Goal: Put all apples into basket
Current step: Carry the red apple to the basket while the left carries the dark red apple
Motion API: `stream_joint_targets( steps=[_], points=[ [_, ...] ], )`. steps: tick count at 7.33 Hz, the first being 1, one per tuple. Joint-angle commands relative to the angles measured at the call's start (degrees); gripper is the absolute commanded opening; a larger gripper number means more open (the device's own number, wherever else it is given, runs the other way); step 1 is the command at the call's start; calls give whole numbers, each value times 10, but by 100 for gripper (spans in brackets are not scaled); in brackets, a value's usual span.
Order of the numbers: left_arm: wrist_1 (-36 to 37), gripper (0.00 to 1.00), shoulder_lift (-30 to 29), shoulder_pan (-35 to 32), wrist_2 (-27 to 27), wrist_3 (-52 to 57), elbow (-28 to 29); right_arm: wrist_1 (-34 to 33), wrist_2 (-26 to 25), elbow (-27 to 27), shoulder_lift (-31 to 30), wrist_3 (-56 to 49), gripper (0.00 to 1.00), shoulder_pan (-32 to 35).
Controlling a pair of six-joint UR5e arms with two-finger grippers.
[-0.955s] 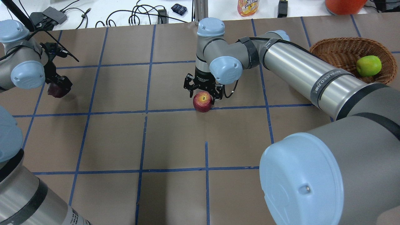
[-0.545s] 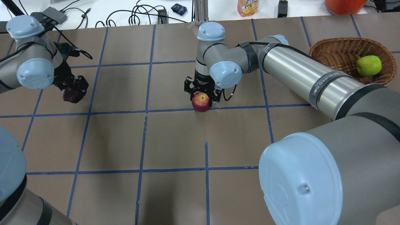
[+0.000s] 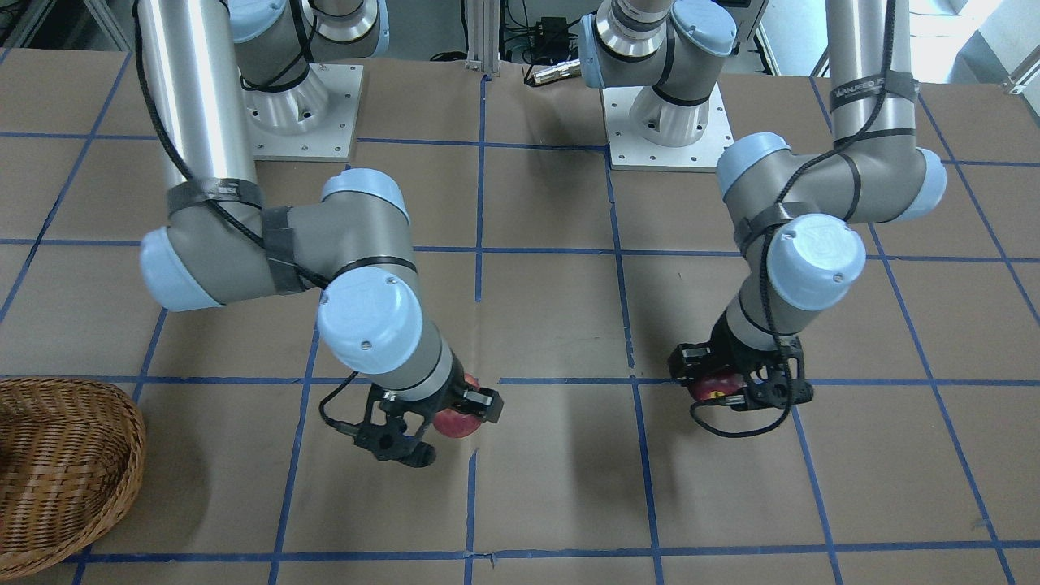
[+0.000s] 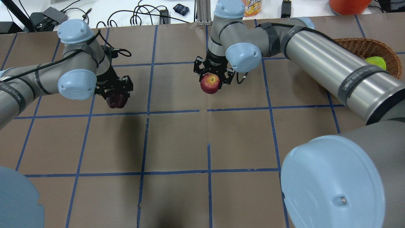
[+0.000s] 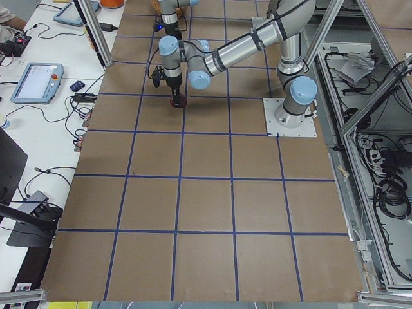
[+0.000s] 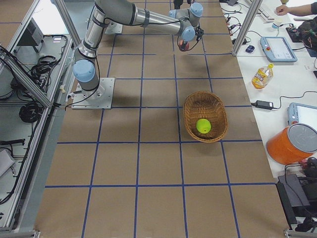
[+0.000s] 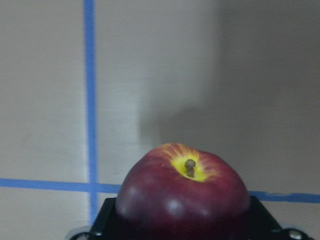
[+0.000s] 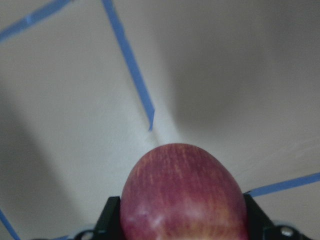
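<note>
My left gripper (image 4: 115, 96) is shut on the dark maroon apple (image 4: 116, 101) and holds it above the table at the left; the apple's yellow spot and stem show in the left wrist view (image 7: 186, 192). My right gripper (image 4: 214, 78) is shut on the red streaked apple (image 4: 210, 84) and holds it above the table's far middle; it also shows in the right wrist view (image 8: 184, 192). The yellow-green apple (image 4: 376, 61) lies in the wicker basket (image 4: 354, 47) at the far right, partly hidden by my right arm. From the front, the left gripper (image 3: 735, 388) and right gripper (image 3: 435, 416) both carry their apples.
The table is brown paper with a blue tape grid. The basket (image 6: 190, 116) sits near the table's far edge by my right side. Cables, a bottle (image 4: 251, 8) and an orange bucket (image 6: 292, 144) stand on the white bench beyond the table.
My left gripper has carried the maroon apple to the right, toward the table's middle. My right gripper has closed on the red apple, lifted it off the table and moved it farther and slightly right.
</note>
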Motion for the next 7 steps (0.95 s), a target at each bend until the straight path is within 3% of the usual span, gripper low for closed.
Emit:
stream_joint_targets(
  steps=[1, 2, 3, 5, 6, 7],
  points=[
    [16, 25, -11, -134, -14, -240, 14, 84, -38, -66, -24, -79, 0, -109],
    [52, 26, -25, -198, -16, -333, 39, 116, -63, -101, -19, -155, 0, -148],
    [54, 26, -41, -233, -17, -376, 46, 127, -136, -111, -14, -272, 0, -203],
    [57, 26, -70, -253, -30, -420, 40, 129, -156, -112, -13, -435, 0, -296],
    [57, 29, -79, -256, -29, -454, 41, 122, -166, -111, 3, -487, 0, -311],
    [62, 41, -89, -256, -31, -476, 46, 96, -196, -111, 29, -501, 0, -326]
  ],
)
